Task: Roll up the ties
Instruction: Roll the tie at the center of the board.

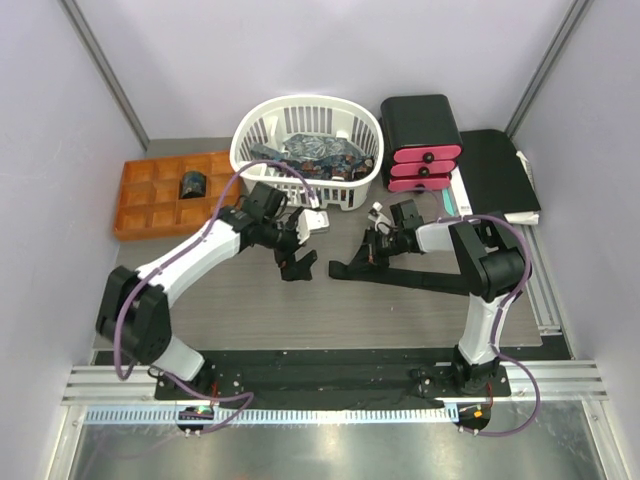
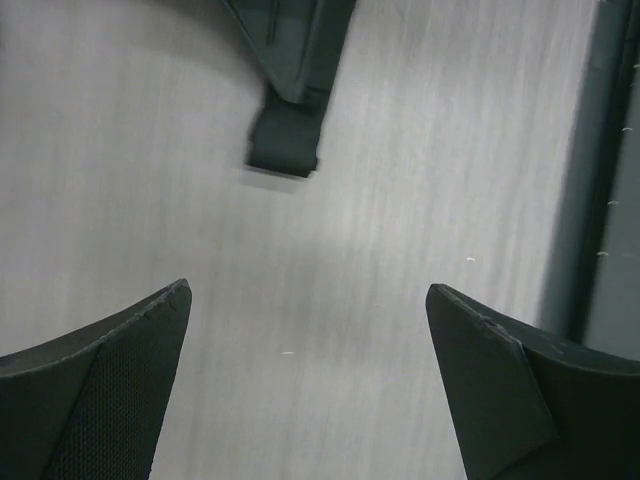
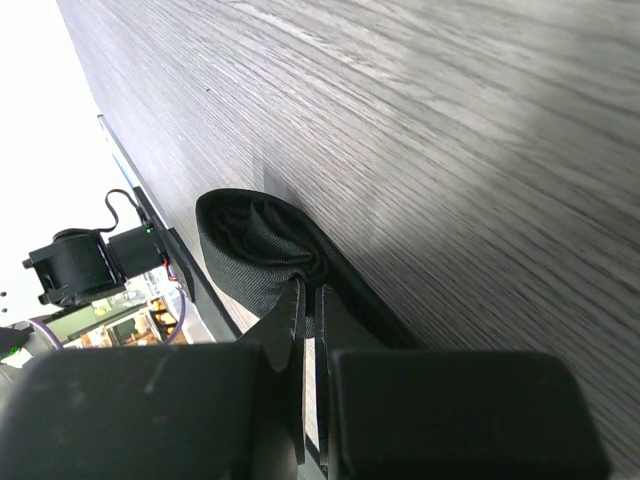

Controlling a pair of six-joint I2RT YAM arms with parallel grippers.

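We see the left arm (image 1: 190, 265) reaching from its base at the near edge up and inward to the middle of the surface (image 1: 250, 310). The left jaws stand wide apart with nothing between them, and their dark, finely textured fingers (image 2: 100, 390) hover over bare wood grain. The right arm (image 1: 485, 290) rises, bends at the elbow and reaches leftward, wrist low. The right jaws are pressed together on a fold of the black tie (image 3: 255, 250), pinching a soft loop of woven fabric just above the surface. In the overhead view the rest of that tie (image 1: 410, 279) lies as a long, flat, narrow strip across the surface in front of the right arm. Further dark blue patterned ties (image 1: 320, 153) are heaped in a white slotted plastic basket (image 1: 262, 125) at the far side. A small dark rolled tie (image 1: 192, 185) sits in one compartment of an orange divided tray (image 1: 140, 210) at the far left. To the right of the basket stands a black box with pink drawers (image 1: 420, 120), with a flat black folder (image 1: 500, 170) just beside it. The surface is grey with a streaked wood grain, edged at the near side by an aluminium rail (image 1: 330, 385), and pale lavender walls (image 1: 50, 120) close in the cell.
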